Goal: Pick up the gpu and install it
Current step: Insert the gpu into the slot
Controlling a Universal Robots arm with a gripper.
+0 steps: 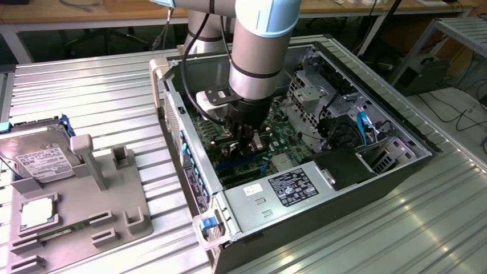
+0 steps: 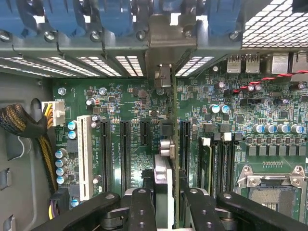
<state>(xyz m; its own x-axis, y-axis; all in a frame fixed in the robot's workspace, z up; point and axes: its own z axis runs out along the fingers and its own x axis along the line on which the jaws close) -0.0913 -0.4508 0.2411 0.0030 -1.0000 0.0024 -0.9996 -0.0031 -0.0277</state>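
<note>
My gripper (image 1: pixel 247 144) reaches down into the open computer case (image 1: pixel 414 137), just above the green motherboard (image 1: pixel 285 134). In the wrist view the gpu (image 2: pixel 164 180) stands edge-on between my black fingers (image 2: pixel 142 209), a thin dark card running toward the case's rear wall. Its silver bracket (image 2: pixel 163 41) sits against the rear slot openings. The gripper (image 2: pixel 168 214) is shut on the gpu. The card's lower edge hangs over the motherboard (image 2: pixel 125 94), between the black expansion slots (image 2: pixel 125 147) and another slot (image 2: pixel 185 144); whether it touches a slot I cannot tell.
Blue slot latches (image 2: pixel 115 19) line the case's rear wall. A power supply with a label (image 1: pixel 293 185) fills the case's near end, and a drive cage (image 1: pixel 320 91) stands behind. On the exterior view's left, a grey fixture (image 1: pixel 91 200) holds a hard drive (image 1: pixel 42 160), a processor (image 1: pixel 34 212) and a memory stick (image 1: pixel 57 234).
</note>
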